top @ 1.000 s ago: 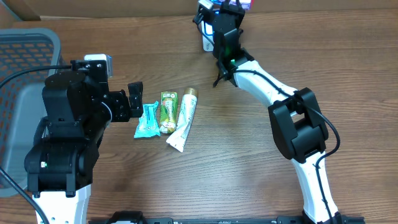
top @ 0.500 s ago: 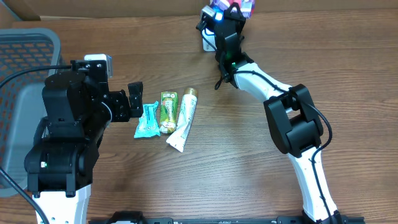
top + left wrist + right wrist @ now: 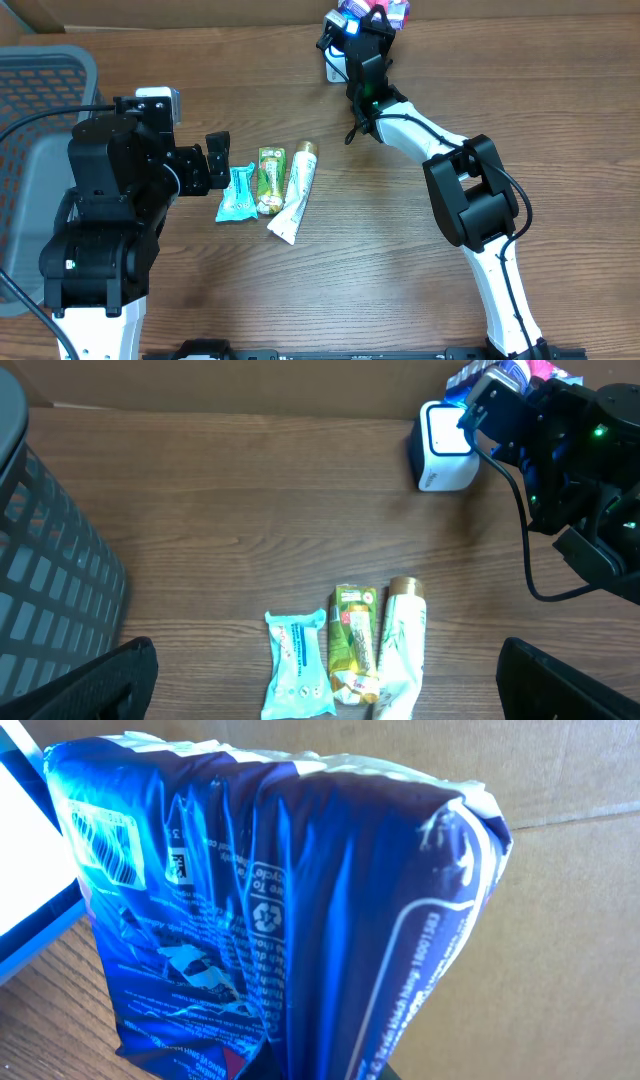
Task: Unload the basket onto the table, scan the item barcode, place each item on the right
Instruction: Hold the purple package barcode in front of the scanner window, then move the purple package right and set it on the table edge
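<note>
The right gripper (image 3: pixel 368 22) is pinching a shiny blue packet (image 3: pixel 270 900) between its jaws. The packet's barcode (image 3: pixel 104 845) is showing close to the white scanner (image 3: pixel 444 448), just beside those jaws. The left gripper (image 3: pixel 216 162) is spreading its jaws wide. A teal packet (image 3: pixel 297 678) is lying just in front of them.

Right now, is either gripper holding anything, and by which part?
The right gripper holds the shiny blue foil packet by its end nearest the wrist camera; the exact contact is hidden. The left gripper is open, holding nothing.
</note>
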Controlling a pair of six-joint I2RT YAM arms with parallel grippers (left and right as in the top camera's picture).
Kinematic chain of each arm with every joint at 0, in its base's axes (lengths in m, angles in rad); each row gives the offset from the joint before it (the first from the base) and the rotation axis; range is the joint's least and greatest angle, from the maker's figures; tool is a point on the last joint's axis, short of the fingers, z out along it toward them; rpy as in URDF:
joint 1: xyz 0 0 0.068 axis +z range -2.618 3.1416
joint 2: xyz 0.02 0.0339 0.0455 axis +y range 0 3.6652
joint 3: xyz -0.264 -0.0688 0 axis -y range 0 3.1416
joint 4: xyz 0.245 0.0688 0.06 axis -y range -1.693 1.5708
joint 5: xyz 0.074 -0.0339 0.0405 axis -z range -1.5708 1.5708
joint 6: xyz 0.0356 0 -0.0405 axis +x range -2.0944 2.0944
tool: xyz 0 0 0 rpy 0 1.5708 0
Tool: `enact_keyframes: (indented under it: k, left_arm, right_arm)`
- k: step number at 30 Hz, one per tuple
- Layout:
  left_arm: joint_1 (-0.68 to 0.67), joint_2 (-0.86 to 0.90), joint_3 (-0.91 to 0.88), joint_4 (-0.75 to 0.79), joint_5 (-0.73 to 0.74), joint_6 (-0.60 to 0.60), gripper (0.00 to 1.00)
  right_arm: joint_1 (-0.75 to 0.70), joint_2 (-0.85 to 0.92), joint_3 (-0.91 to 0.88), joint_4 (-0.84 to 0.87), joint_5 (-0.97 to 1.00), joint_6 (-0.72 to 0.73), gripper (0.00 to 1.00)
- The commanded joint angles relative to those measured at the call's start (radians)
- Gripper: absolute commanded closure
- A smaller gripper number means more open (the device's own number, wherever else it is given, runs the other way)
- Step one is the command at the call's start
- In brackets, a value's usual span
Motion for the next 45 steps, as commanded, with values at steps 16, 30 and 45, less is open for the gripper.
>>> enact_keyframes:
  k: [16,30,45]
  left_arm:
    - [0.0,-0.005,0.015,0.001,-0.003,0.008,0.0]
    - [0.0,-0.005,0.015,0.001,-0.003,0.008,0.0]
    - [0.0,-0.005,0.015,0.001,-0.003,0.008,0.0]
  right_arm:
    - [0.058,-0.24,0.023,-0.218,0.115,0.314,0.96]
    - [-0.14,-0.773,0.023,-1.318,-1.009,1.489,0.96]
    - [-0.642,-0.716,-0.13,-1.645,-0.88,2.028,0.96]
